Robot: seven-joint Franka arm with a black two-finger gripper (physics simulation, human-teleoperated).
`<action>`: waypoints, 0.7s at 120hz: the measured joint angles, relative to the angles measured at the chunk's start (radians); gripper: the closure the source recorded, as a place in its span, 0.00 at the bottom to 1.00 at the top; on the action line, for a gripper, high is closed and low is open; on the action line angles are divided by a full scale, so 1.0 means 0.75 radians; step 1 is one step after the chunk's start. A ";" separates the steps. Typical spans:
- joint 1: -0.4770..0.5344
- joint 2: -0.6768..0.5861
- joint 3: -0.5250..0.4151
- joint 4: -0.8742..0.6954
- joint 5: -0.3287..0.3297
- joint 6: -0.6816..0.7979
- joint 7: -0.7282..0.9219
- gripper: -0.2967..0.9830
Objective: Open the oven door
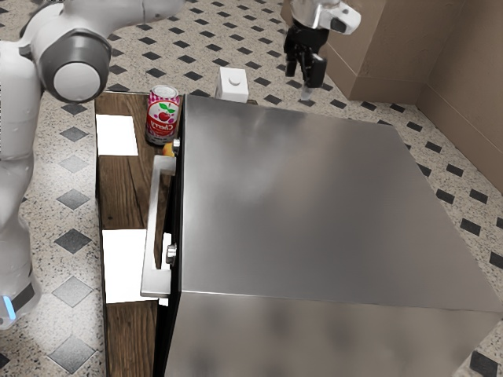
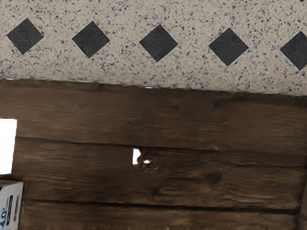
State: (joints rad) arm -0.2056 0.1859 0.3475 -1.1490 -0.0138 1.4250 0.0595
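Exterior view gives you the boxy grey metal oven (image 1: 314, 204) and black gripper (image 1: 305, 77), opening impossible to tell. Wrist view adds brown plank tabletop (image 2: 230, 120), broad below its upper-frame edge.

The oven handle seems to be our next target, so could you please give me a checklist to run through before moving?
- Handle bar uncovered along its length: ok.
- Gripper at the handle: not ok, it is well away from it.
- Gripper open for a grasp: cannot tell.
- Wrist view aimed at the handle: not ok, it looks down on wooden planks and tiled floor.
- Room between the handle and the cherry can enough for the door's swing: cannot tell.
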 joint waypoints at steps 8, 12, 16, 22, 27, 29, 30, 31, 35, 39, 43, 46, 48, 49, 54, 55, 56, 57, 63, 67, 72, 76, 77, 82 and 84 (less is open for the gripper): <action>0.001 0.011 0.002 -0.030 -0.008 0.007 0.002 0.23; 0.072 0.012 -0.070 0.016 -0.013 -0.001 0.003 0.23; 0.282 0.011 -0.307 0.159 -0.017 -0.025 0.004 0.23; 0.781 0.020 -0.954 0.367 -0.013 -0.074 0.026 0.23; 1.075 0.038 -1.443 0.498 0.036 -0.111 0.064 0.23; 1.158 0.043 -1.607 0.539 0.062 -0.128 0.080 0.23; 1.192 0.044 -1.679 0.559 0.076 -0.138 0.088 0.23; 1.223 0.044 -1.748 0.577 0.090 -0.148 0.096 0.23; 1.290 0.026 -1.949 0.630 0.159 -0.187 0.126 0.23; 1.236 -0.025 -2.063 0.662 0.275 -0.226 0.155 0.23; 1.038 -0.062 -2.076 0.711 0.411 -0.267 0.183 0.23; 0.789 -0.090 -1.971 0.747 0.505 -0.296 0.203 0.23; 0.613 -0.114 -1.865 0.765 0.556 -0.314 0.218 0.23; 0.526 -0.131 -1.800 0.771 0.579 -0.324 0.225 0.23; 0.011 -0.242 -1.390 0.785 0.663 -0.394 0.261 0.23; -0.099 -0.268 -1.314 0.779 0.672 -0.410 0.268 0.23; -0.209 -0.293 -1.246 0.769 0.680 -0.425 0.274 0.23; -0.321 -0.321 -1.181 0.751 0.686 -0.440 0.281 0.23; -0.795 -0.505 -0.911 0.533 0.717 -0.499 0.317 0.24; -0.900 -0.629 -0.849 0.329 0.729 -0.514 0.336 0.24; -0.962 -0.723 -0.861 0.121 0.748 -0.528 0.352 0.24; -0.999 -0.794 -0.905 -0.021 0.762 -0.537 0.363 0.23; -1.012 -0.814 -0.917 -0.057 0.765 -0.539 0.366 0.23; -1.081 -0.916 -0.971 -0.231 0.779 -0.544 0.379 0.23; -1.107 -0.960 -0.999 -0.299 0.784 -0.544 0.384 0.23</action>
State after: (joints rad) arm -1.0356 -0.5338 -0.4016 -1.3734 0.5740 1.0170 0.3477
